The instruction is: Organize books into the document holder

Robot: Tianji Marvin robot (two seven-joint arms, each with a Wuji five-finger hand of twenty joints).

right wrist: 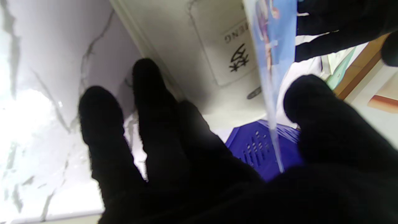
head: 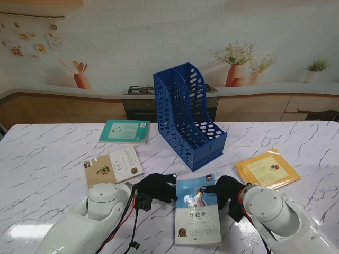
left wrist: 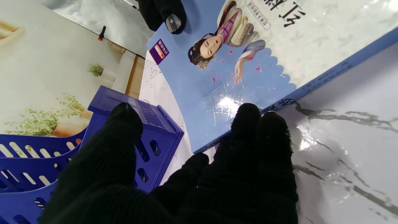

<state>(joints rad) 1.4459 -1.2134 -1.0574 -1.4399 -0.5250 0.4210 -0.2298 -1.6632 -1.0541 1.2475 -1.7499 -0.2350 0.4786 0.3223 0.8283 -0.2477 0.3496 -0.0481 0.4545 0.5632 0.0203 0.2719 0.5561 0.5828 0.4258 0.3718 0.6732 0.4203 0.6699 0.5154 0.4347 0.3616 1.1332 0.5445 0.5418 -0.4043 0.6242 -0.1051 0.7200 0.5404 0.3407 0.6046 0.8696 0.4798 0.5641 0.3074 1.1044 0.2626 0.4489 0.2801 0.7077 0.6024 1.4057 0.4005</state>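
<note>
Two hands — left hand, right hand — pinch the blue book; holder beyond.

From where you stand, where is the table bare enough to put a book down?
Bare marble lies at the far right, beyond the yellow book, and at the far left beside the teal book. It is crowded near me: both hands flank the blue book, close to the beige book and holder.

In the stand's view, the fine print below the title on the blue book near the table's front edge is too small to read. The right hand hides that book's right corner. The right-wrist view is blurred; the document holder shows only partly behind dark fingers.
</note>
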